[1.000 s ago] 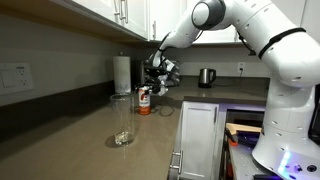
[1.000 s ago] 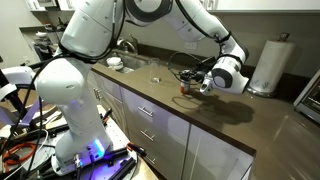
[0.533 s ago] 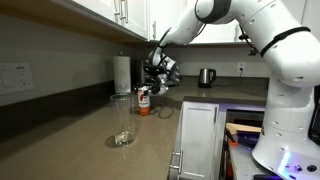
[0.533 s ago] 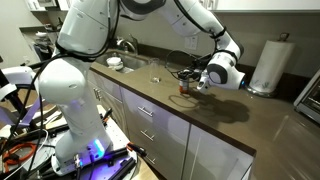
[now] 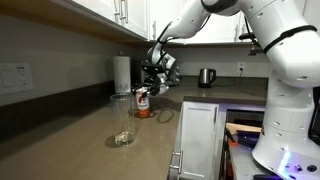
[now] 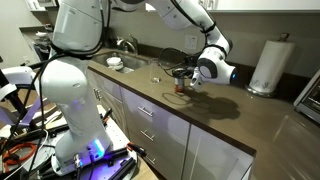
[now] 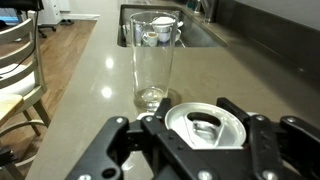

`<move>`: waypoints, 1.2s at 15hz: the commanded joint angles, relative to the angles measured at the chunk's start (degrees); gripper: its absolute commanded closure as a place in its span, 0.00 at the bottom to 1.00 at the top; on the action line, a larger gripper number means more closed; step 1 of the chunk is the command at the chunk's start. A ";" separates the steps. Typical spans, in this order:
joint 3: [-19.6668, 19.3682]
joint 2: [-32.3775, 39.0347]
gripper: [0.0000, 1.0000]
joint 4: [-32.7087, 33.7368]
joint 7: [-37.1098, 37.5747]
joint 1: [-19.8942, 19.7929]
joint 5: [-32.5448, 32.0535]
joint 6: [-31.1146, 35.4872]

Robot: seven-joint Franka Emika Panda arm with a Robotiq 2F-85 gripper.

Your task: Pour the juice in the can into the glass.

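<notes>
My gripper is shut on the can, with one dark finger on each side of its silvery top. The tab opening is dark and no juice shows. The can stays upright. Just beyond it in the wrist view stands the clear glass, which looks empty. In an exterior view the red-orange can hangs from the gripper low over the counter, and the glass stands nearer the camera. From the opposite side the can sits in the gripper; the glass is visible just left of the can there.
A white paper-towel roll stands against the wall behind the can. A steel kettle is further back on the counter. A sink lies at the counter's far end. Upper cabinets hang above. The counter edge drops off to drawers.
The arm has moved only slightly along the counter toward the sink end, carrying the can with it. The grip stays the same and the glass has not moved.
</notes>
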 commanded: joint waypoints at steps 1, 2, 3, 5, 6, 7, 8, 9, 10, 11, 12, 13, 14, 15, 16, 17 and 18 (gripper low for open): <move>0.24 -4.94 0.73 -5.23 0.81 1.31 -0.65 4.06; 0.28 -5.65 0.73 -5.99 0.77 1.47 -0.72 4.43; 0.37 -6.27 0.73 -6.64 0.75 1.56 -0.75 4.75; 0.46 -7.43 0.73 -7.83 0.50 1.60 -1.06 4.99; 0.41 -8.17 0.73 -8.53 0.57 1.63 -1.31 5.29; 0.36 -8.72 0.73 -9.02 0.60 1.60 -1.52 5.41; 0.32 -9.38 0.73 -9.55 0.68 1.58 -1.67 5.54; 0.24 -10.06 0.73 -10.02 0.89 1.63 -1.90 5.92; 0.17 -10.82 0.73 -10.47 1.09 1.64 -2.15 6.27; 0.14 -11.55 0.73 -10.90 1.33 1.66 -2.37 6.75; 0.08 -12.43 0.73 -11.41 1.61 1.74 -2.70 7.44; 0.03 -13.38 0.73 -11.88 2.02 1.81 -3.10 8.12; 0.04 -14.13 0.73 -12.23 2.43 1.87 -3.69 8.87; 0.06 -15.08 0.73 -12.62 2.97 1.90 -4.36 9.66; 0.12 -15.87 0.73 -12.89 3.39 1.87 -5.00 10.34; 0.20 -16.71 0.73 -13.20 3.86 1.83 -5.42 10.93; 0.29 -17.50 0.73 -13.46 4.34 1.80 -6.00 11.53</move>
